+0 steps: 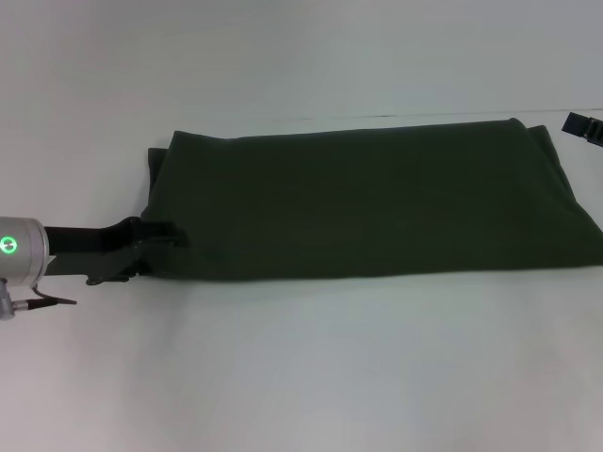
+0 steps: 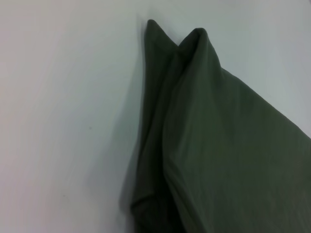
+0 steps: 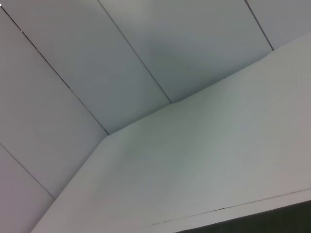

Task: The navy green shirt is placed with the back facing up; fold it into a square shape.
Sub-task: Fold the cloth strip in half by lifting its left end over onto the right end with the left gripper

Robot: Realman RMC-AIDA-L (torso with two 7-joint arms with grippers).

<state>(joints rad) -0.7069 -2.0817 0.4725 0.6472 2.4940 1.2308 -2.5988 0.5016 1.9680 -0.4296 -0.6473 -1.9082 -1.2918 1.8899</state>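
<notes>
The navy green shirt (image 1: 377, 202) lies on the white table, folded into a long band that runs from left to right. My left gripper (image 1: 141, 252) is at the band's left end, near its front corner. It is open, with one finger over the cloth edge and the other by the front edge. The left wrist view shows this end of the shirt (image 2: 218, 145) close up, rumpled into two small peaks. Only a dark tip of my right gripper (image 1: 584, 125) shows, just past the shirt's far right corner. A dark strip of the shirt (image 3: 277, 224) edges the right wrist view.
The white table (image 1: 301, 377) stretches wide in front of the shirt and behind it. Pale wall panels (image 3: 121, 58) rise beyond the table's far edge.
</notes>
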